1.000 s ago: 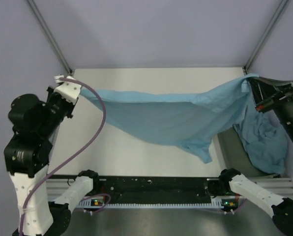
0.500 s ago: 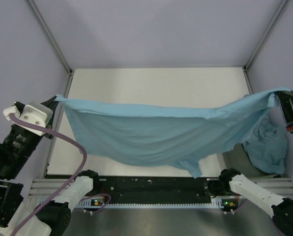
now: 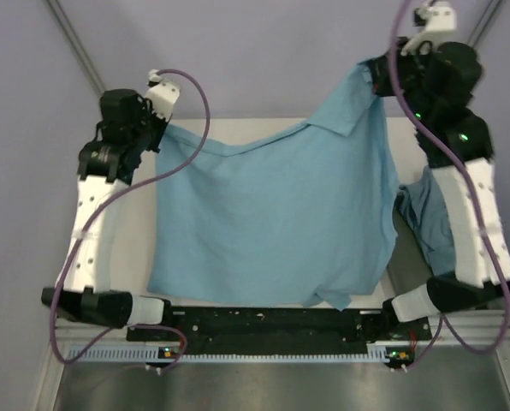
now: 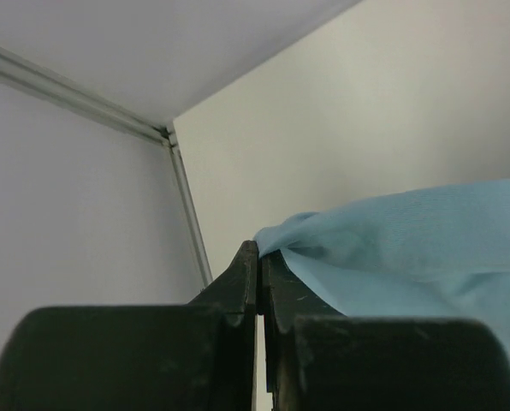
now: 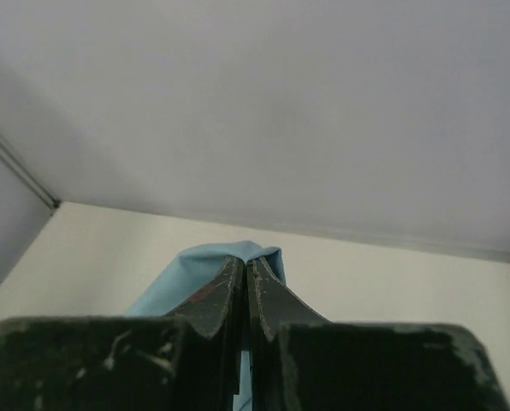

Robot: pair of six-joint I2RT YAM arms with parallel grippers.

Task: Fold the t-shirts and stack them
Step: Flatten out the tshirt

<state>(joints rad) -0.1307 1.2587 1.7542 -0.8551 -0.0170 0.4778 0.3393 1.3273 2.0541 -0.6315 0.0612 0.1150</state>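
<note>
A light blue t-shirt (image 3: 272,223) hangs spread between both arms over the table, its lower hem near the front edge. My left gripper (image 3: 163,128) is shut on its left top corner; in the left wrist view (image 4: 259,250) the cloth (image 4: 409,248) runs off to the right from the tips. My right gripper (image 3: 370,75) is shut on the right top corner, held higher, at the back; the right wrist view (image 5: 246,261) shows cloth (image 5: 182,274) folded over the tips. No print shows on the held shirt.
A crumpled pile of more light blue shirts (image 3: 426,227) lies at the right edge of the white table (image 3: 238,128), behind the right arm. Grey walls and metal frame posts (image 3: 84,56) close in the back and sides. The arm bases sit on a black rail (image 3: 263,321) at the front.
Both arms have swung from wide at the sides to further in and back over the table. The shirt, earlier stretched sagging across, now hangs down flat and spread.
</note>
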